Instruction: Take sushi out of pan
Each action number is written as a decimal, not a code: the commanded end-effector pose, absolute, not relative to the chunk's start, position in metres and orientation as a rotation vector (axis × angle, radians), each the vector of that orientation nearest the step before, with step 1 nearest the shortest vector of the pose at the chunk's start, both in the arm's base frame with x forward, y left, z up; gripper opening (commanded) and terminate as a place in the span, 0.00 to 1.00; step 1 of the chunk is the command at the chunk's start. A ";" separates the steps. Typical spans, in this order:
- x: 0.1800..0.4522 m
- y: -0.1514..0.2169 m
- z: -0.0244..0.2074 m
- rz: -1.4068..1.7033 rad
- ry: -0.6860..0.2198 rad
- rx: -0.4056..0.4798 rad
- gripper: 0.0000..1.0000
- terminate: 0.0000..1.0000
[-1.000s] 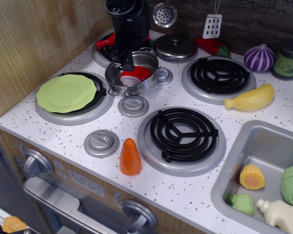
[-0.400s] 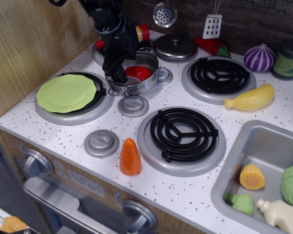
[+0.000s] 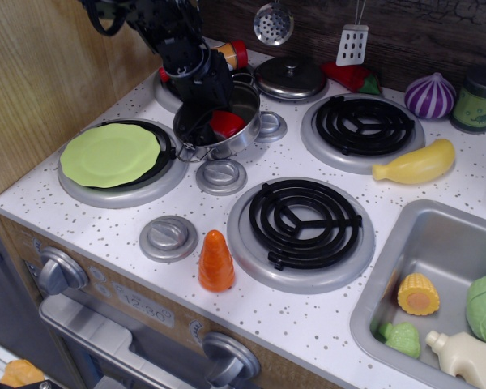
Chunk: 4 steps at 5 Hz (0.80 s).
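The shiny steel pan (image 3: pixel 241 139) stands between the back-left and front-left burners. The sushi (image 3: pixel 228 124) lies inside it; its glossy red top and a little of its white base show. My black gripper (image 3: pixel 201 121) leans in from the upper left with its fingertips down inside the pan, right beside the sushi on its left. The dark fingers merge with the pan's shadow, so I cannot tell whether they are open or closed on the sushi.
A lime-green plate (image 3: pixel 109 153) lies on the front-left burner. A steel lid (image 3: pixel 289 77) and a red ketchup bottle (image 3: pixel 233 54) are behind the pan. An orange carrot (image 3: pixel 216 261) stands near the front edge. The sink (image 3: pixel 425 235) with toy food is at the right.
The arm has swung from upright to leaning in from the left, and the gripper has gone deeper into the pan. The sushi's white base now shows less.
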<state>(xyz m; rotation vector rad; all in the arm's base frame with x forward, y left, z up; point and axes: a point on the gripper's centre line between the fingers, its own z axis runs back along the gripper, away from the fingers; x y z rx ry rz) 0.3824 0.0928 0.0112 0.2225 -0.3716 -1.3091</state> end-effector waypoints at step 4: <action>0.346 0.134 0.082 -1.281 -0.227 0.447 0.00 0.00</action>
